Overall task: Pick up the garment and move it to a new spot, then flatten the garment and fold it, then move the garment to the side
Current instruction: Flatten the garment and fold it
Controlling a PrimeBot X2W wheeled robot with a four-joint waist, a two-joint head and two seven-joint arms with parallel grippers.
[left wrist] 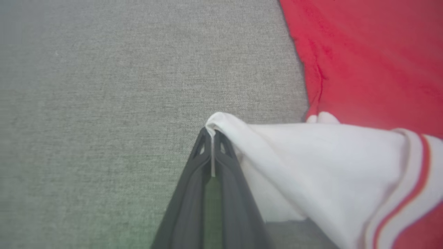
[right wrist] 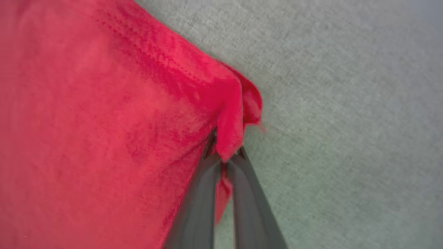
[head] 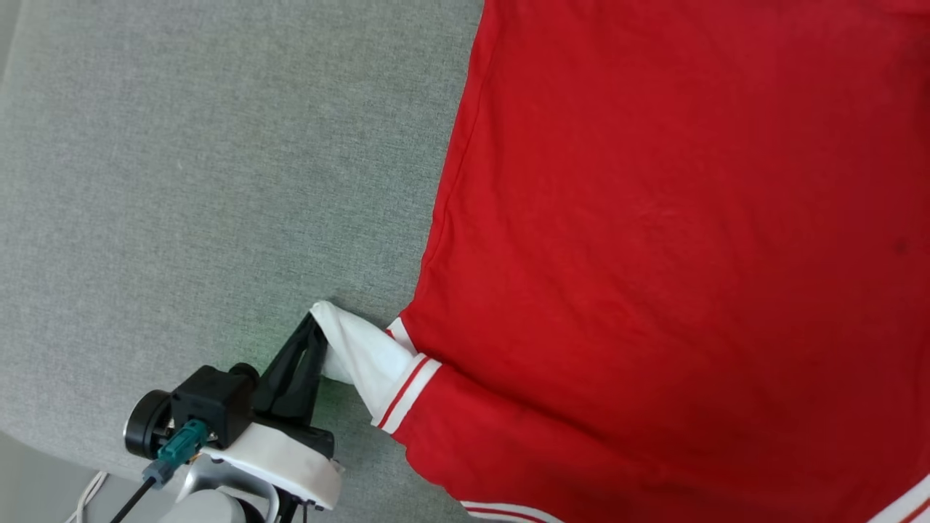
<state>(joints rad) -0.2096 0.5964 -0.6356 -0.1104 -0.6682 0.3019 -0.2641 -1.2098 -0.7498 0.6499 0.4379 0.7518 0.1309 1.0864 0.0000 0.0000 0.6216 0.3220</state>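
- Your left gripper (head: pixel 317 328) has its jaws pressed together on the tip of the white sleeve (head: pixel 360 356). In the left wrist view you can see a thin fold of white cloth clamped between the fingers (left wrist: pixel 187 207).
- The sleeve is drawn out to a point, away from the red body. Its red-and-white striped trim (head: pixel 407 388) sits where it meets the body.
- Your right gripper (right wrist: pixel 225 154) has its jaws closed on a bunched red corner of the garment (head: pixel 654 254). Red cloth shows in the narrow gap lower down.
- The garment lies spread on the grey fabric surface (head: pixel 182 181). It covers the right part of the head view and runs off the top, right and bottom edges.
- In the head view the side you see is plain red, mostly flat with light wrinkles.
- The left gripper is at the lower left of the head view, just beside the garment's left edge.
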